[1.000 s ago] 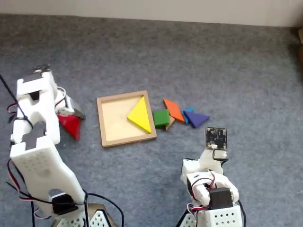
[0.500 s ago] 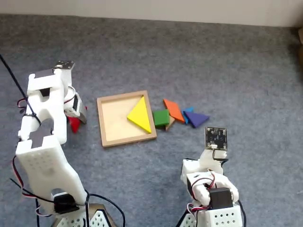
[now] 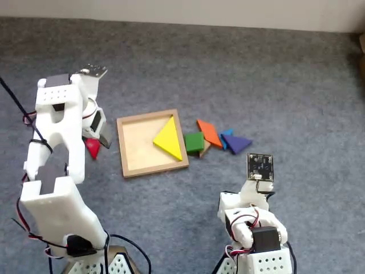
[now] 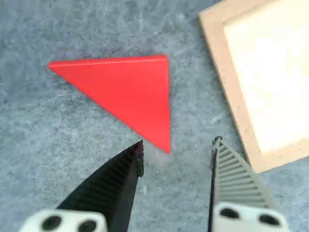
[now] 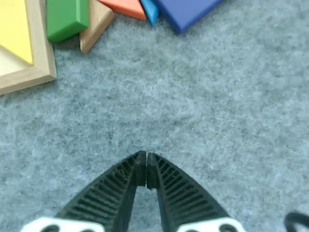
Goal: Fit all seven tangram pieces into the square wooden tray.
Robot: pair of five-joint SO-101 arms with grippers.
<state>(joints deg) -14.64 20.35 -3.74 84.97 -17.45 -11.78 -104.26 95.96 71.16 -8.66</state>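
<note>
Left gripper spread near red triangle.

Soft, even daylight-like brightness lies over the grey mat, and shadows under the arms are faint and soft-edged. In the left wrist view the tray glares almost white toward three o'clock.

No readable text, number or sign on show right now: the wooden tray and tangram pieces are plain-faced, and any marking on the small circuit board is too tiny to make out.
</note>
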